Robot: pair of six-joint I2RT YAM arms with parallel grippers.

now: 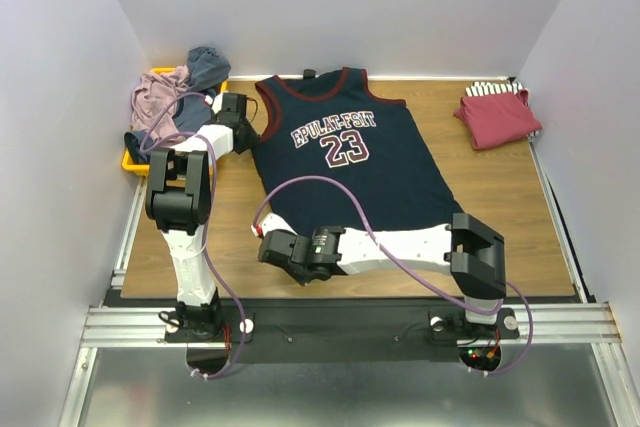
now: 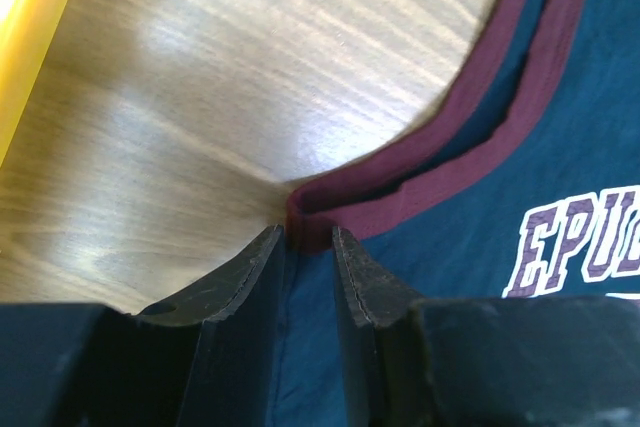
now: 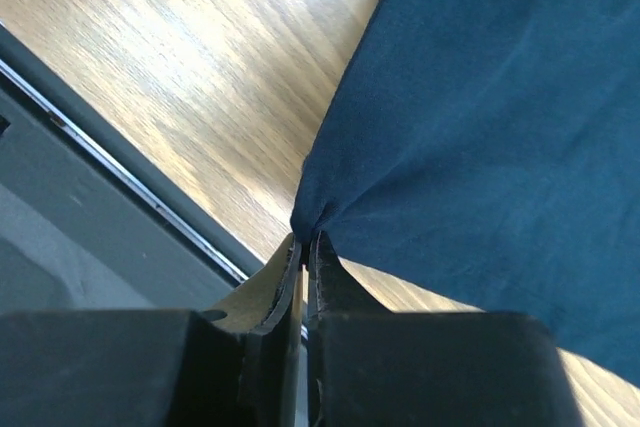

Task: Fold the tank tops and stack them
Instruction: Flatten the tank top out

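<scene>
The navy jersey with maroon trim and white "23" lies spread flat on the wooden table. My left gripper is part open at its left armhole edge; in the left wrist view the navy cloth fills the narrow gap at the gripper. My right gripper is shut on the jersey's lower left corner, and the cloth puckers at the gripper. A folded dark red top lies on a striped one at the back right. Mauve and grey-blue tops are piled at the back left.
The yellow tray sits under the cloth pile at the table's left edge. White walls close in the back and both sides. The table's near edge and the metal rail run just beside my right gripper.
</scene>
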